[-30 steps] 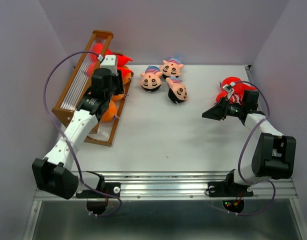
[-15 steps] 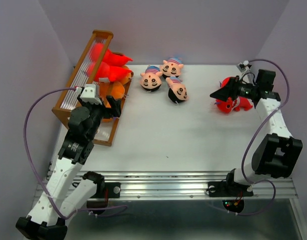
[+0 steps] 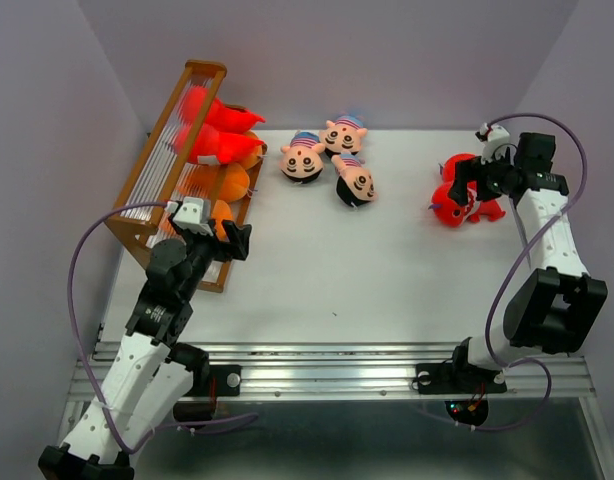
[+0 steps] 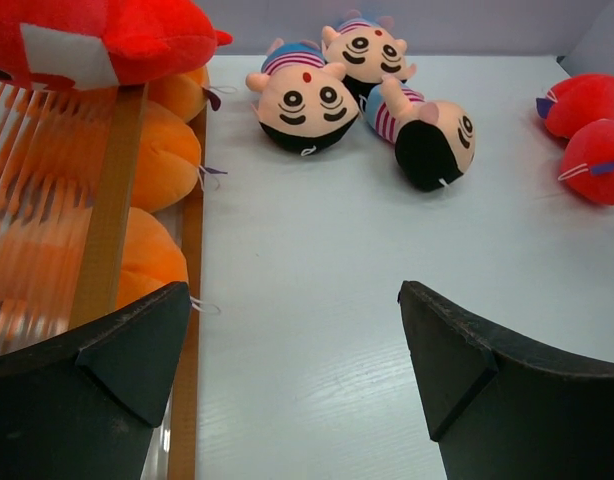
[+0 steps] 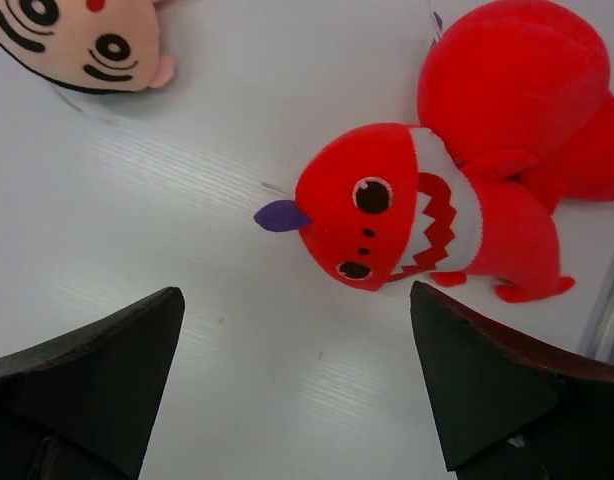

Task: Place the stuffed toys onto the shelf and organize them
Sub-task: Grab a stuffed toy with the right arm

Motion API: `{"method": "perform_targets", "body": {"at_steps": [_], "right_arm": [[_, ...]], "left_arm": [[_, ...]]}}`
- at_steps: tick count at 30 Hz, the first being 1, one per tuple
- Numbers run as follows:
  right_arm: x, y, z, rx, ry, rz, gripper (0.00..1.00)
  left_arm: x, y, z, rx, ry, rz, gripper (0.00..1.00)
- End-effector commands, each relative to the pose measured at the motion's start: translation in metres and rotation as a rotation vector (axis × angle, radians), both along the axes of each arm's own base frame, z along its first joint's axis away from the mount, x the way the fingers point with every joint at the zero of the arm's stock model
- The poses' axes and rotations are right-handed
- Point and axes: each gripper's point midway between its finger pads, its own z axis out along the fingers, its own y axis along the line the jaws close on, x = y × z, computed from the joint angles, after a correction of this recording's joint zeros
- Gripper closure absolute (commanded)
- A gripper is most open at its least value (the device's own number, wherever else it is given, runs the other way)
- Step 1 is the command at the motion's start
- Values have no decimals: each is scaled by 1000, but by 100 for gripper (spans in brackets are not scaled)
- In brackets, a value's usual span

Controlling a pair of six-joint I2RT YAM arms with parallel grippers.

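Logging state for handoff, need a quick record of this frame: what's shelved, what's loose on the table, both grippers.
shelf: left side of table, red plush toys on top, orange plush toys lower
loose centre: three doll heads with striped caps, clustered
loose right: two red shark-like plush, side by side
left gripper: open, empty, by shelf's near end
right gripper: open, empty, facing the red pair
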Motion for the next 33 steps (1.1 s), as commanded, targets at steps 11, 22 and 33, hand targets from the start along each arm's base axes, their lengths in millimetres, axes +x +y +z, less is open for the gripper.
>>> {"method": "perform_targets", "body": {"at_steps": [11, 22, 33], "right_arm": [[41, -40, -62, -312, 5, 197, 5], [46, -47, -125, -260, 138, 144, 77], [10, -7, -80, -102, 67, 178, 99]], "left_arm": [[-1, -10, 9, -2, -90, -65, 3], [-6, -28, 13, 5, -125, -176, 3], [-25, -52, 28, -55, -209, -337, 4]]}}
